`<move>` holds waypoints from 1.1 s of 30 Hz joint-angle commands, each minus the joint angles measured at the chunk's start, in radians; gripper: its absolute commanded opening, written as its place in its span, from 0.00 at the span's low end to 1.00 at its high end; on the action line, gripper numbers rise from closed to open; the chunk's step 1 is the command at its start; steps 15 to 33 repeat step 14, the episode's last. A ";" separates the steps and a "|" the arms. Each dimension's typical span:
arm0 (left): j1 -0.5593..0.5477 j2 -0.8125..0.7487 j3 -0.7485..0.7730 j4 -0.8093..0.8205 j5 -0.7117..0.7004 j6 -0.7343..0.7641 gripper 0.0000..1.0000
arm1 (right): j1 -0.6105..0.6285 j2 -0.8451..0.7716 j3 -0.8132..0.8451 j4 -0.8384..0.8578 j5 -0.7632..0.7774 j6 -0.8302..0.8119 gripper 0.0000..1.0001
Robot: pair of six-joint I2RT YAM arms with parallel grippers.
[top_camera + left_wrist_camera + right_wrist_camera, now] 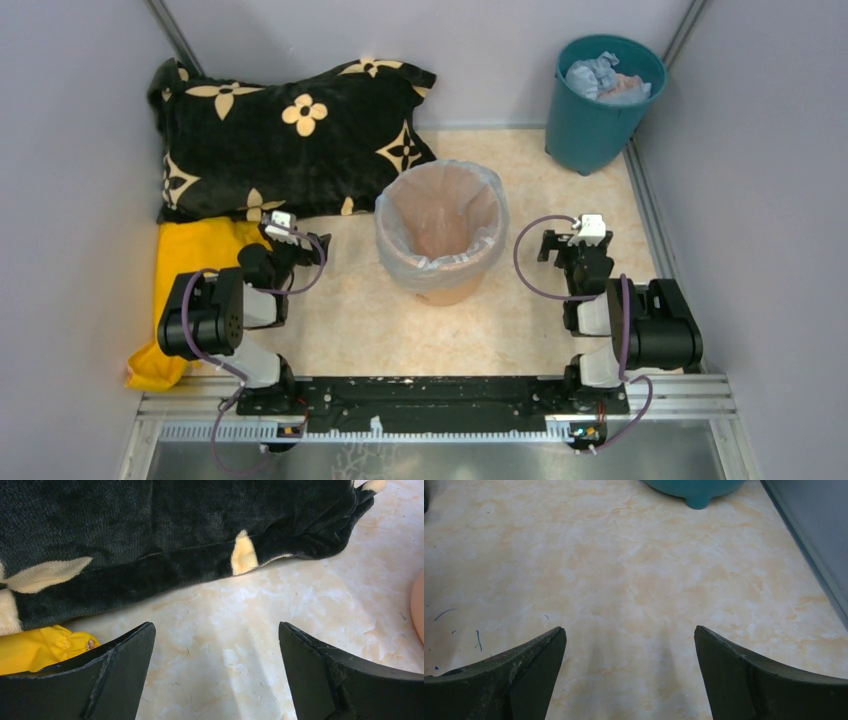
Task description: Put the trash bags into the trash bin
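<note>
A grey side wall [60,150] closes the left edge, and the yellow cloth [195,260] lies flat against it, its far end tucked under the black flower-print pillow [290,130]. My left gripper [216,627] hovers over bare table just short of the pillow's near seam. Its jaws are spread wide and hold nothing. There is open marbled table [370,320] between it and the bin.

In the middle stands the peach-orange trash bin [447,292], upright. A pale blue trash bag [400,255] lines it, with the film folded out over the rim all the way round. I see nothing else inside the liner.

To the right of the bin my right gripper [629,630] hangs low over the table, also wide open and empty, with clear floor ahead of it up to the teal bucket [590,130]. That bucket stands in the far right corner, near the right wall [760,150], and holds crumpled pale blue film [595,75] with a paler wad beside it.

The table is cream marble-patterned, with a few small blue scratches at the left in the right wrist view. A metal rail [680,395] runs along the near edge.
</note>
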 commanded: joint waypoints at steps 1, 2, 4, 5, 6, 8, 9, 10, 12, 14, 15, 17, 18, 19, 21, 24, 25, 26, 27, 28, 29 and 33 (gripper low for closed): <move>-0.003 0.010 0.016 0.015 0.003 0.014 0.99 | 0.007 -0.018 0.034 0.033 -0.016 -0.010 0.99; -0.004 0.007 0.016 0.015 0.001 0.014 0.99 | 0.007 -0.018 0.034 0.031 -0.016 -0.010 0.99; -0.004 0.004 0.012 0.014 0.000 0.015 0.99 | 0.007 -0.017 0.036 0.027 -0.016 -0.009 0.99; -0.004 0.003 0.011 0.016 0.002 0.014 0.99 | 0.007 -0.018 0.037 0.027 -0.017 -0.007 0.99; -0.003 0.004 0.011 0.015 0.002 0.014 0.99 | 0.007 -0.018 0.035 0.028 -0.017 -0.010 0.99; -0.003 0.003 0.012 0.016 0.001 0.014 0.99 | 0.007 -0.017 0.035 0.028 -0.016 -0.010 0.99; -0.005 0.003 0.011 0.016 0.001 0.015 0.99 | 0.007 -0.018 0.035 0.029 -0.016 -0.010 0.99; -0.004 0.003 0.011 0.016 -0.001 0.014 0.99 | 0.007 -0.017 0.038 0.027 -0.016 -0.010 0.99; -0.004 0.004 0.012 0.015 0.001 0.014 0.99 | 0.007 -0.017 0.041 0.019 -0.017 -0.007 0.99; -0.004 0.003 0.011 0.016 0.001 0.014 0.99 | 0.008 -0.018 0.034 0.031 -0.016 -0.008 0.99; -0.004 0.003 0.011 0.016 0.001 0.014 0.99 | 0.008 -0.018 0.034 0.031 -0.016 -0.008 0.99; -0.004 0.003 0.011 0.016 0.001 0.014 0.99 | 0.008 -0.018 0.034 0.031 -0.016 -0.008 0.99; -0.004 0.003 0.011 0.016 0.001 0.014 0.99 | 0.008 -0.018 0.034 0.031 -0.016 -0.008 0.99; -0.004 0.003 0.011 0.016 0.001 0.014 0.99 | 0.008 -0.018 0.034 0.031 -0.016 -0.008 0.99; -0.004 0.003 0.011 0.016 0.001 0.014 0.99 | 0.008 -0.018 0.034 0.031 -0.016 -0.008 0.99; -0.004 0.003 0.011 0.016 0.001 0.014 0.99 | 0.008 -0.018 0.034 0.031 -0.016 -0.008 0.99; -0.004 0.003 0.011 0.016 0.001 0.014 0.99 | 0.008 -0.018 0.034 0.031 -0.016 -0.008 0.99; -0.004 0.003 0.011 0.016 0.001 0.014 0.99 | 0.008 -0.018 0.034 0.031 -0.016 -0.008 0.99; -0.004 0.003 0.011 0.016 0.001 0.014 0.99 | 0.008 -0.018 0.034 0.031 -0.016 -0.008 0.99; -0.004 0.003 0.011 0.016 0.001 0.014 0.99 | 0.008 -0.018 0.034 0.031 -0.016 -0.008 0.99; -0.004 0.003 0.011 0.016 0.001 0.014 0.99 | 0.008 -0.018 0.034 0.031 -0.016 -0.008 0.99; -0.004 0.003 0.011 0.016 0.001 0.014 0.99 | 0.008 -0.018 0.034 0.031 -0.016 -0.008 0.99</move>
